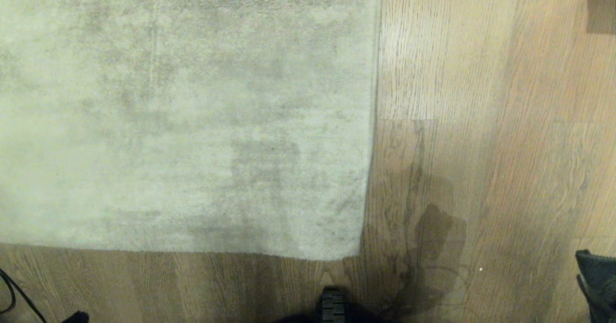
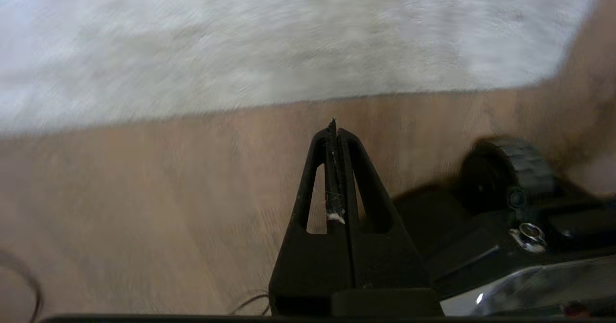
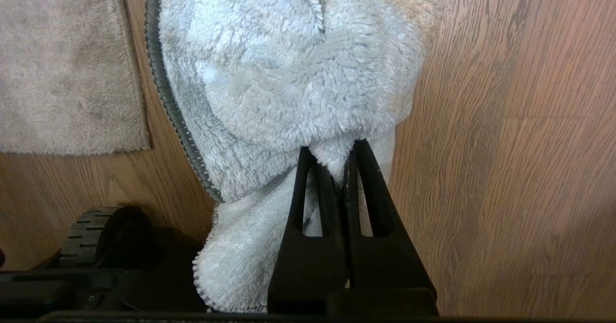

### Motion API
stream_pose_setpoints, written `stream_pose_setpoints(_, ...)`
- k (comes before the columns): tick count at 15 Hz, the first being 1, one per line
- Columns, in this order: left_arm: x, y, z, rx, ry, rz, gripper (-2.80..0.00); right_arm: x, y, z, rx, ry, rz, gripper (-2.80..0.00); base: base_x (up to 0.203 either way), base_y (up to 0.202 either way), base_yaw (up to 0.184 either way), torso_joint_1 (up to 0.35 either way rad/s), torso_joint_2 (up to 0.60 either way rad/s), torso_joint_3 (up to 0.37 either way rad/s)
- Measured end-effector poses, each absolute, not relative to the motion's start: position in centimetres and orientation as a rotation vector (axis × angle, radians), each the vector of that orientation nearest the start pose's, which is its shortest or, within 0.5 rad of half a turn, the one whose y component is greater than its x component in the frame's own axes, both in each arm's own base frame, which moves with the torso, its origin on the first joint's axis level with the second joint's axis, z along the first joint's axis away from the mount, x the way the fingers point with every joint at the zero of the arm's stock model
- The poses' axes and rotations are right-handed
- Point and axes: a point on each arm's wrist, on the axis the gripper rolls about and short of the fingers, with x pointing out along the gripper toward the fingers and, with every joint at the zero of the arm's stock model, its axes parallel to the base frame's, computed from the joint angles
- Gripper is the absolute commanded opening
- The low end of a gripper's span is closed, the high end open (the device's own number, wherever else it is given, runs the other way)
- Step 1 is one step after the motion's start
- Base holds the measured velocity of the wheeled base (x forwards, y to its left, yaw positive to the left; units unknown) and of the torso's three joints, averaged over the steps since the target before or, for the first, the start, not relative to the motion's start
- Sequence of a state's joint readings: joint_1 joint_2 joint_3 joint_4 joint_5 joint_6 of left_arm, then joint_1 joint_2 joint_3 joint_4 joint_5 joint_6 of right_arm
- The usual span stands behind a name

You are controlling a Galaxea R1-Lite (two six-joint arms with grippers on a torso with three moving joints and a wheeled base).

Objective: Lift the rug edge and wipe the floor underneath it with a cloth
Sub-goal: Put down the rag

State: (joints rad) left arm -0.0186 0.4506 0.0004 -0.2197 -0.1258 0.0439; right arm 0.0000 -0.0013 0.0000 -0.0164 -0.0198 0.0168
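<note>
cloth (image 3: 288,72) is held pinched between the closed fingers of the right gripper (image 3: 344,157), above the floor (image 3: 505,145) just beside the rug edge (image 1: 373,145), which lies flat. the left gripper (image 2: 335,130) is seen closed and empty.

A black cable (image 1: 10,291) curves in at about seven o'clock of the head view, running off the lower left corner (the left wrist view catches a dark loop (image 2: 21,277) too, blurred). A dark brownish block (image 1: 601,5) sits at one o'clock, cut off by the corner; what it is cannot be told. Toward five o'clock a grey shadow patch (image 1: 435,226) spreads, with a tiny white speck (image 1: 481,268) just beside it.
</note>
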Motion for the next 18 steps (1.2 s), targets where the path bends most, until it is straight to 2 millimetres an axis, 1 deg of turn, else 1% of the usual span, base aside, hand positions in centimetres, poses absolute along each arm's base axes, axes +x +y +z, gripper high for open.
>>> stream_pose_setpoints(4,-0.8,0.0,8.2,-0.018,0.148,-0.019,-2.8,-2.3,0.0,7.7,0.017,-0.018,-0.019,-2.8,0.0,0.0,0.0,0.0,0.0,0.0)
stream_pose_setpoints(7,-1.9,0.0,7.6,0.006,0.059,0.008,-2.8,-2.3,0.0,7.7,0.018,-0.018,-0.02,-2.8,0.0,0.0,0.0,0.0,0.0,0.0)
stream_pose_setpoints(11,-2.2,0.0,7.5,0.009,0.013,0.009,-2.8,-2.3,0.0,7.7,0.017,-0.018,-0.02,-2.8,0.0,0.0,0.0,0.0,0.0,0.0)
stream_pose_setpoints(18,-2.3,0.0,7.5,0.01,0.004,0.01,-2.8,-2.3,0.0,7.7,0.017,-0.018,-0.02,-2.8,0.0,0.0,0.0,0.0,0.0,0.0)
